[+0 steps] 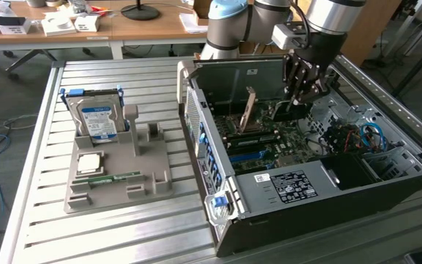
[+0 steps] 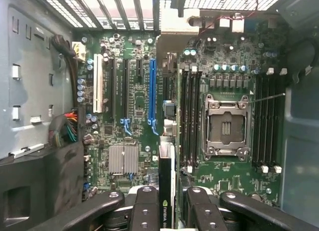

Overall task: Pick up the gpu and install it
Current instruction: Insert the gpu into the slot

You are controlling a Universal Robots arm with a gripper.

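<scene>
Between the jaws: gpu (image 2: 166,166), clamped edge-on, inside the case (image 2: 30,91); pickup done, seating on motherboard (image 2: 134,191) apparently outstanding.

Robot: one arm (image 1: 233,25), one tool (image 1: 303,96) with two fingers (image 2: 144,211), and one gpu (image 2: 165,186) edge-on between them. On the one slatted metal table (image 1: 123,236): one open computer case (image 1: 284,187), one grey holder tray (image 1: 116,190), one hard drive (image 1: 97,121), one processor chip (image 1: 90,163) and one green memory stick (image 1: 108,179). Inside the case: one motherboard (image 2: 134,136) carrying one blue slot (image 2: 152,91), one white slot (image 2: 98,86), one processor socket (image 2: 227,126) and one finned silver heatsink (image 2: 123,158); the black memory slots sit too close together to count.
</scene>
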